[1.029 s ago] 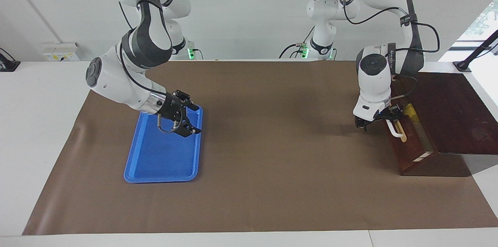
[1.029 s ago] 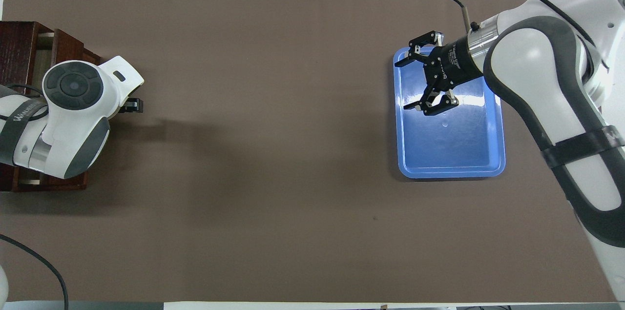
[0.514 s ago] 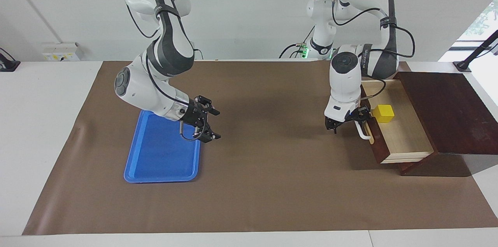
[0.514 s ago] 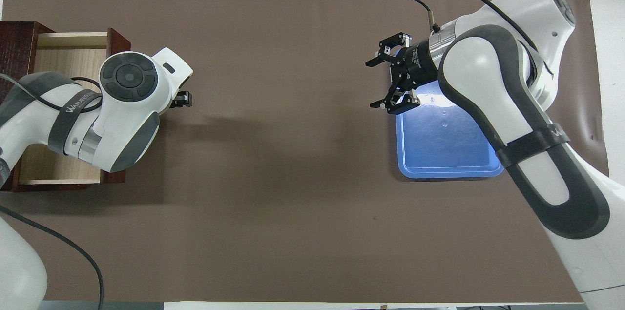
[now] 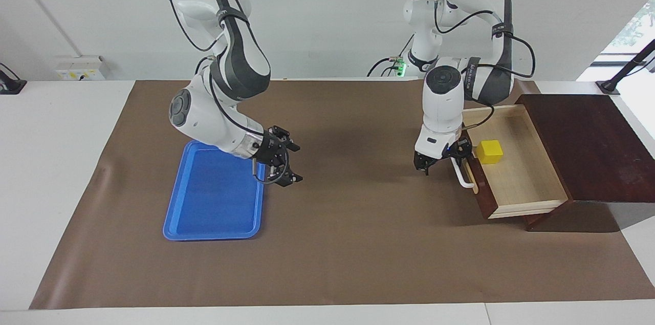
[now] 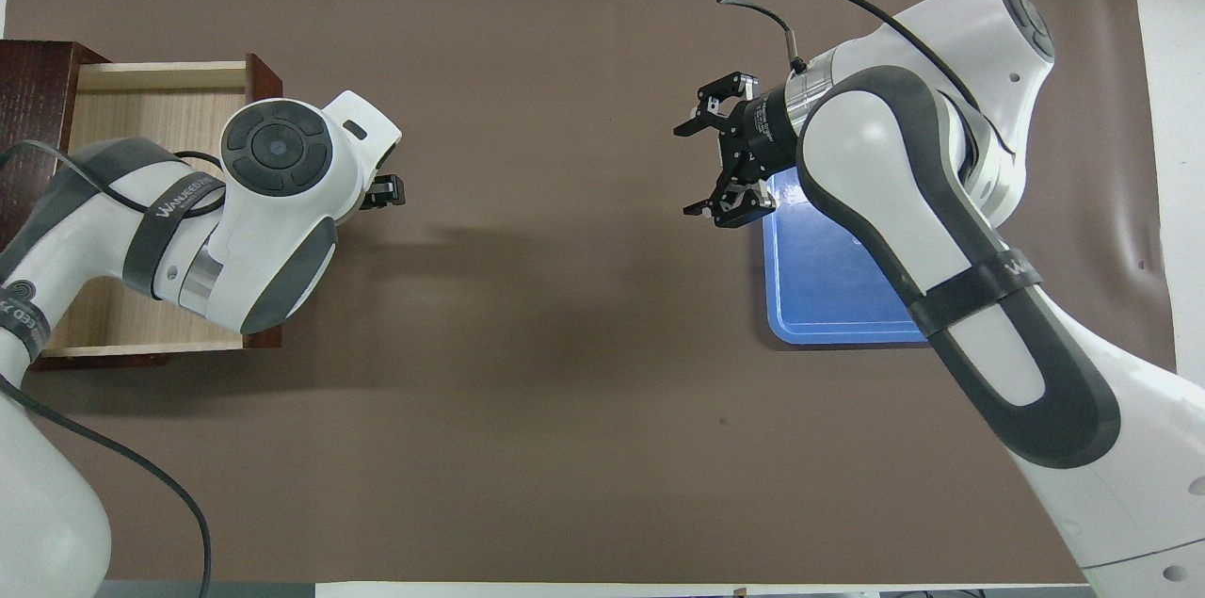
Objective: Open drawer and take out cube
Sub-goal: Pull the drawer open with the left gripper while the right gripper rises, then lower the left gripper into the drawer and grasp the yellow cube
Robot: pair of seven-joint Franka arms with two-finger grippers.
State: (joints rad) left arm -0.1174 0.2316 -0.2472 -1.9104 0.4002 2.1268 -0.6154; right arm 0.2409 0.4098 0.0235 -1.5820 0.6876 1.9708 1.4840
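Observation:
The drawer (image 5: 483, 196) stands pulled well out of its dark wood cabinet (image 5: 583, 146) at the left arm's end of the table, showing its pale interior. The yellow cube (image 5: 489, 151) sits in the drawer close to the front panel. My left gripper (image 5: 453, 157) is open at the end of the white bar handle (image 5: 464, 177) nearer to the robots. In the overhead view the left arm covers the cube and most of the drawer (image 6: 151, 104); only the left gripper's tip (image 6: 384, 193) shows. My right gripper (image 5: 286, 161) is open and empty over the mat beside the tray; it also shows in the overhead view (image 6: 711, 151).
A blue plastic tray (image 5: 212, 202) lies empty on the brown mat (image 5: 358, 243) toward the right arm's end; it also shows in the overhead view (image 6: 828, 287). The right arm hangs over the tray's corner nearest the robots.
The left gripper pulled the drawer from nearly shut to well open, uncovering the cube. The right gripper moved off the tray toward the table's middle.

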